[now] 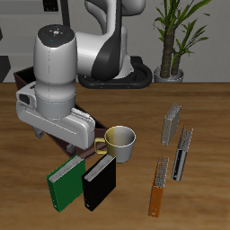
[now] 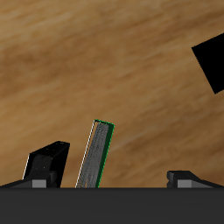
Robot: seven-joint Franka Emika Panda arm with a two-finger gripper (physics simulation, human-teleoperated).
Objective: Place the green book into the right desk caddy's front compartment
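Note:
The green book (image 1: 65,184) lies on the table near the front edge, beside a black book (image 1: 101,182). In the wrist view a thin book with pale pages and a green edge (image 2: 96,156) shows between my fingertips, with a dark shape (image 2: 48,162) close beside it. The right desk caddy (image 1: 68,142) is a dark brown box, mostly hidden behind my arm. My gripper (image 1: 81,126) hangs over the caddy's near end, farther back than the green book. In the wrist view the gripper (image 2: 114,179) is open and empty.
A pale mug (image 1: 119,144) stands beside the caddy, just behind the black book. Three more books (image 1: 171,124) (image 1: 184,153) (image 1: 158,187) are spread on the table's other side. A black shape (image 2: 214,61) shows in the wrist view.

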